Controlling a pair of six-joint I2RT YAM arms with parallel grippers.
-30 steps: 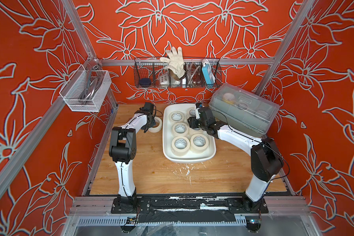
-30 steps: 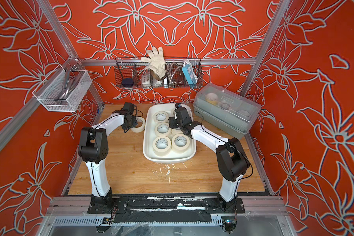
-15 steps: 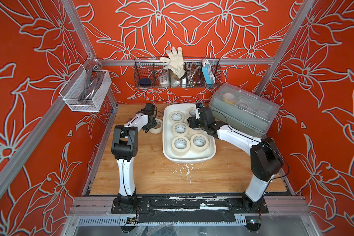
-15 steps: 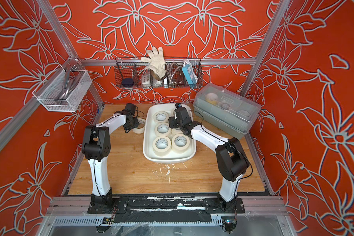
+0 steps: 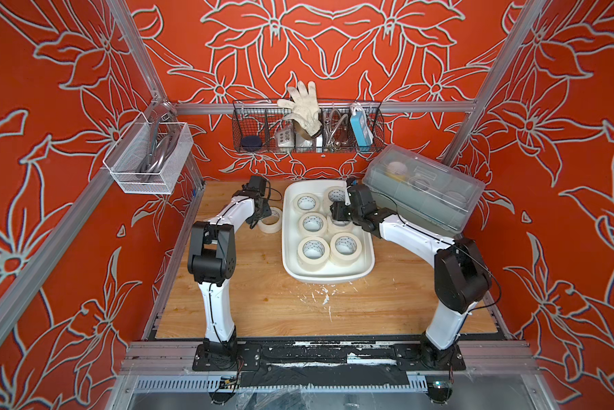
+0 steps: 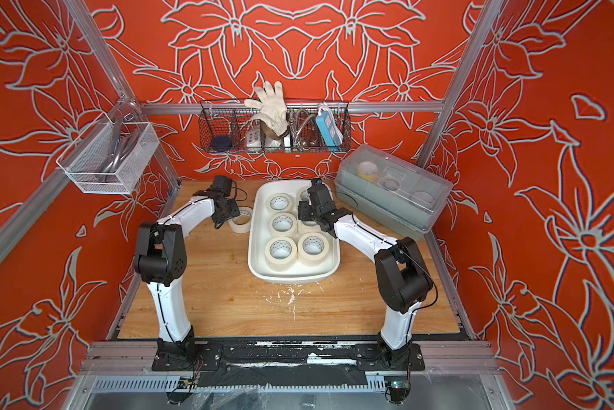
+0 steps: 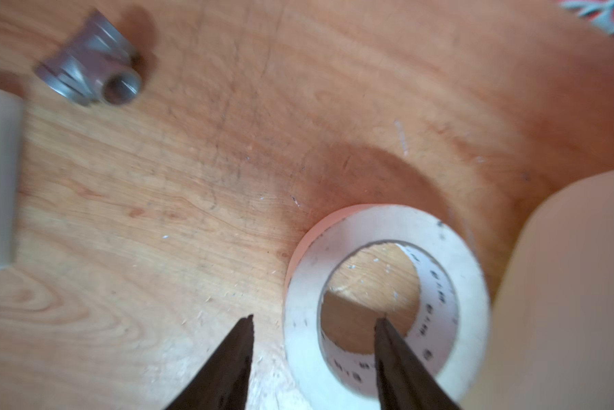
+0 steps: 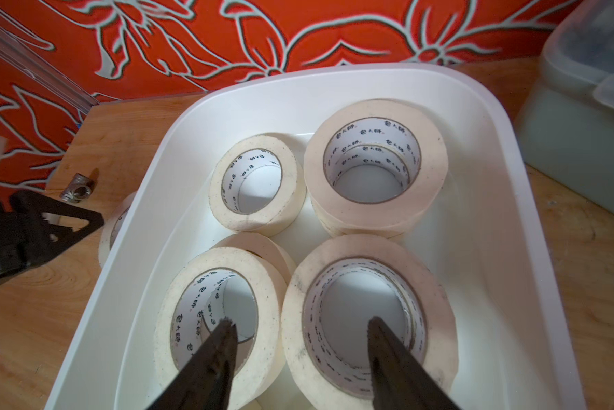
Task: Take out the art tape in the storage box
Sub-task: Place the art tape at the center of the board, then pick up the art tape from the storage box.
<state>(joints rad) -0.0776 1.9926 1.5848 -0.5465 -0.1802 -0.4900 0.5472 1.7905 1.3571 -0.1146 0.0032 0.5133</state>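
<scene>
The white storage box stands mid-table and holds several cream art tape rolls, some stacked. One more roll lies flat on the wood just left of the box. My left gripper is open over it, one fingertip above its hole and one outside its wall, gripping nothing. My right gripper hovers open inside the box, its tips above the holes of two neighbouring rolls.
A grey-green box with a clear lid sits right of the storage box. A small metal pipe fitting lies on the wood at the back left. Wire baskets hang on the back wall and the left wall.
My left gripper has opened and let go of the roll, which now rests on the table left of the box. The right arm has moved only slightly.
</scene>
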